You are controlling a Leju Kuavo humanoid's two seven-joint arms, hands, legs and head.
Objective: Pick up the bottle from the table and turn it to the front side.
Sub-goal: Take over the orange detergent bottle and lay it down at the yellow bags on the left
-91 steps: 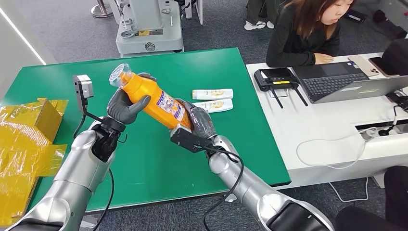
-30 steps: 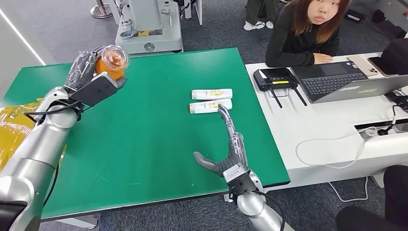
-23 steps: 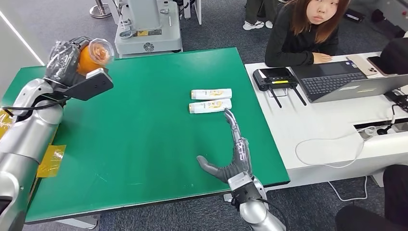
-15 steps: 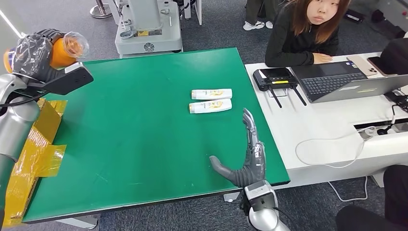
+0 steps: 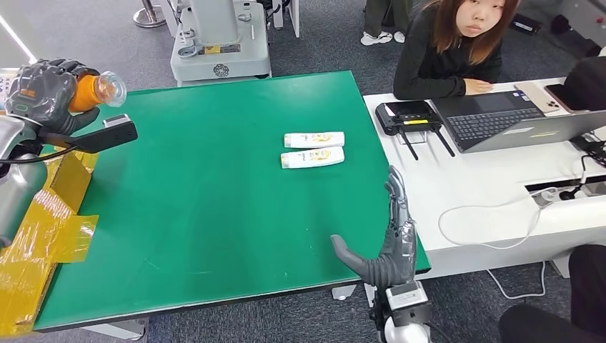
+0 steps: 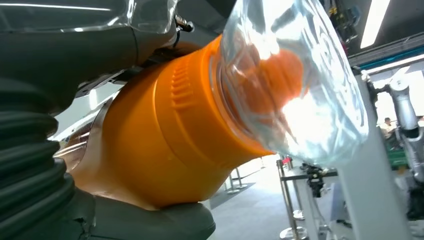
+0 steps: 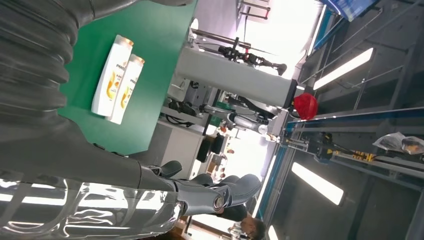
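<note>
Over the last three seconds the right hand (image 5: 389,246) has let go of the orange bottle (image 5: 84,93) and dropped to the near right table (image 5: 214,214) edge, fingers spread and empty. The left hand (image 5: 44,91) has carried the bottle out past the far left corner, above the yellow cartons (image 5: 43,214). Its fingers wrap the body, with the clear cap (image 6: 295,80) pointing right. The bottle looks rigid, smooth plastic, probably slippery, so the ribbed shoulder below the cap seems the surest hold.
</note>
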